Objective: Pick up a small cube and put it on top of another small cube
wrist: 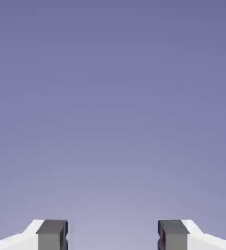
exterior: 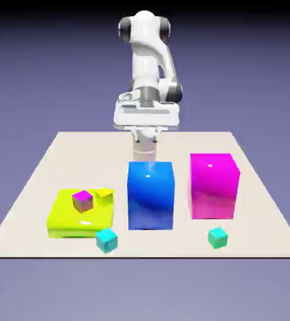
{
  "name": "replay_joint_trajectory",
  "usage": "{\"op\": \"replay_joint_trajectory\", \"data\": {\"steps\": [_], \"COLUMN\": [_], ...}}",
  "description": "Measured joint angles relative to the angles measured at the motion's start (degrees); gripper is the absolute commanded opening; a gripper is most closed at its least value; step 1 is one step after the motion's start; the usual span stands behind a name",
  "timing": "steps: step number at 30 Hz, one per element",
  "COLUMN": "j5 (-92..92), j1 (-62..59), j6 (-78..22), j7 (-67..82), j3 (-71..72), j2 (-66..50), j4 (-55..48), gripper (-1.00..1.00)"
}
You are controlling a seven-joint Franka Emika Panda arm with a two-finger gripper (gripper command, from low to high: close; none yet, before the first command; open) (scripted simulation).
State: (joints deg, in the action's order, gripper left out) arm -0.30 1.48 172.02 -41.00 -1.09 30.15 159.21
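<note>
Plain blue-violet backdrop (exterior: 235,69), darker above

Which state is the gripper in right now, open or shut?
Open: in the hand view the gripper's two finger tips stand wide apart, with only backdrop between them.

Bright solids are glowing against blue-violet.

The low block (exterior: 78,221) is showing acid yellow-green, and the small cube on it (exterior: 82,201) is wearing purple-magenta, its top pinker; the other small cube there (exterior: 104,196) is shining yellow. One tall block (exterior: 150,197) is gleaming deep blue, the other (exterior: 213,188) hot magenta, fading pinker low down. In front, one small cube (exterior: 106,240) is showing cyan, another (exterior: 218,237) turquoise-green. The tabletop (exterior: 97,153) is keeping to pale cream; the arm (exterior: 146,63) is pairing white with dark grey joints. In the hand view, the fingertips (wrist: 51,235) are showing grey, their mounts white, and the backdrop is paling downward.
</note>
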Motion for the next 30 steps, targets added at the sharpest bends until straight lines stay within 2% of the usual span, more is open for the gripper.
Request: {"op": "replay_joint_trajectory", "data": {"steps": [30], "j5": [-7.34], "j1": [19.61], "j6": [-49.41], "j7": [36.13], "j3": [-27.05], "j2": [-62.29], "j4": [-44.51], "gripper": [0.0]}}
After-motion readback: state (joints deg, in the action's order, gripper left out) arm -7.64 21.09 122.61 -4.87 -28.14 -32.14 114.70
